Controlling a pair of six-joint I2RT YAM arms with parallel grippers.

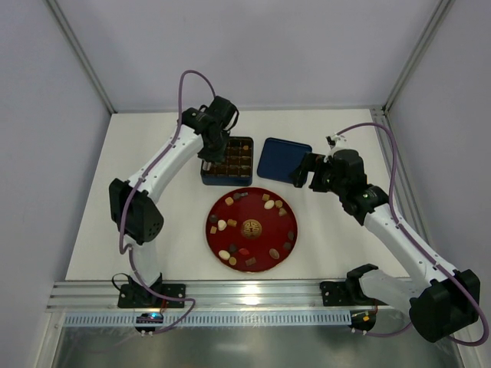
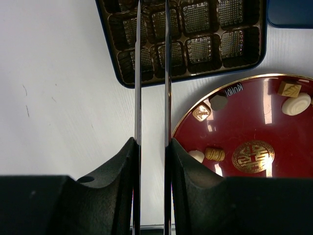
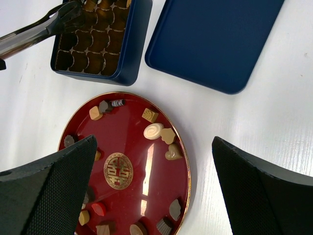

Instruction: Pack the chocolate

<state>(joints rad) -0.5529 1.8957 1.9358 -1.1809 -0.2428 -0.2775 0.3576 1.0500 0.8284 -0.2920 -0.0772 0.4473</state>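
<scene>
Red and gold-rimmed, the plate [image 1: 268,230] lies at the table's middle and carries the chocolate [image 1: 268,205] – small dark, tan and cream pieces ringed loosely around a gold emblem [image 1: 251,228], most of them near the rim. In the left wrist view an oblong tan piece [image 2: 214,154] lies with its long axis across the picture, and a square piece [image 2: 201,112] sits turned on its corner like a diamond. The cream piece at the far right is oval, with a long axis. From above, the ovals are small but clear enough to tell which way they point.

Just beyond the plate stands the dark blue box [image 1: 226,182] with its brown grid tray, and its lid [image 1: 282,159] lies flat just to the right. The left gripper [image 2: 152,5], holding metal tongs with two long thin blades, reaches over the box's left cells. A slim gap runs between the blades, but the tips are cut off – whether they pinch anything I cannot tell. The right gripper [image 3: 154,141] hangs by the lid's near right corner with its fingers spread wide and nothing between them.
</scene>
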